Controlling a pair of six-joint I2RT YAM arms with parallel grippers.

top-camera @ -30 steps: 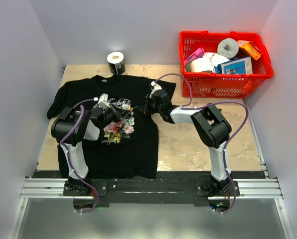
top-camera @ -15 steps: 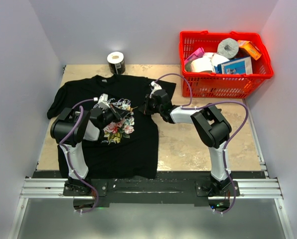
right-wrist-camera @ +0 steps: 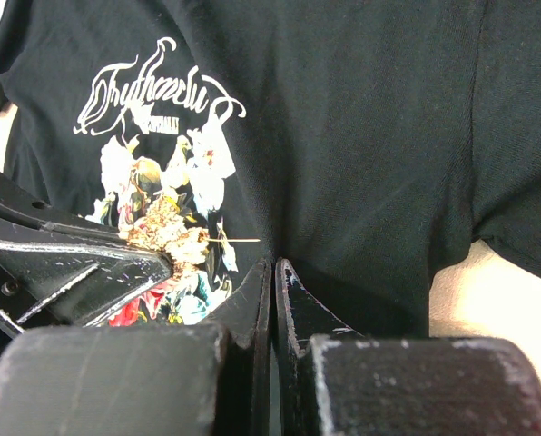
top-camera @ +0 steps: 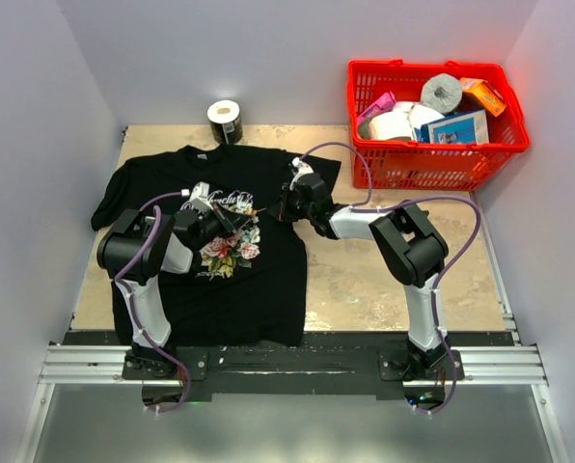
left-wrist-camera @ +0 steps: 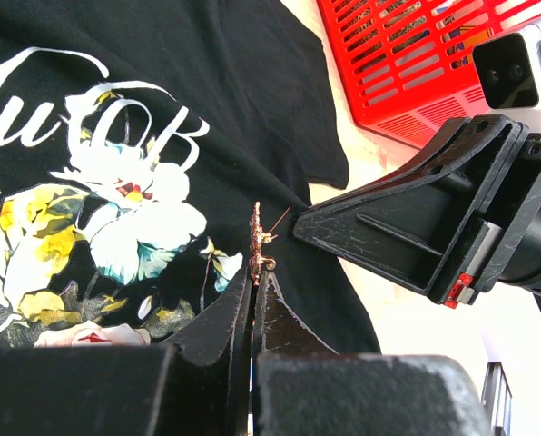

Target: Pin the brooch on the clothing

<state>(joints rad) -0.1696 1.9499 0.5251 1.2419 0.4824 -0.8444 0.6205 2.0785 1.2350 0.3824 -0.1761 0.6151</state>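
Because the brooch is a tiny, light, rigid bit of metal with a bare pin standing out sideways, it will probably twist or slip under any side load. The safest hold is flat across its flower face, which is how the left gripper has it: fingers pressed together on the brooch edge-on, just above the rose print, pin aimed at the other claw. A bent pin is the likely damage if it is pushed in at an angle.

Just beyond, the black T-shirt lies flat on the table. It is soft and limp, so it will give way under the point unless it is held taut or bunched. The right gripper has its fingers drawn together at the cloth to the right of the print. Creases run in to its tips, so I judge it to be pinching up a small fold there, close to the pin tip but not touching it. That raised fold is the sensible place to drive the pin through.

Farther back stands a black-and-white tape roll beyond the collar. At the far right, a red basket holds a toilet roll, a white roll, a blue-and-white box, an orange box and a pink packet.
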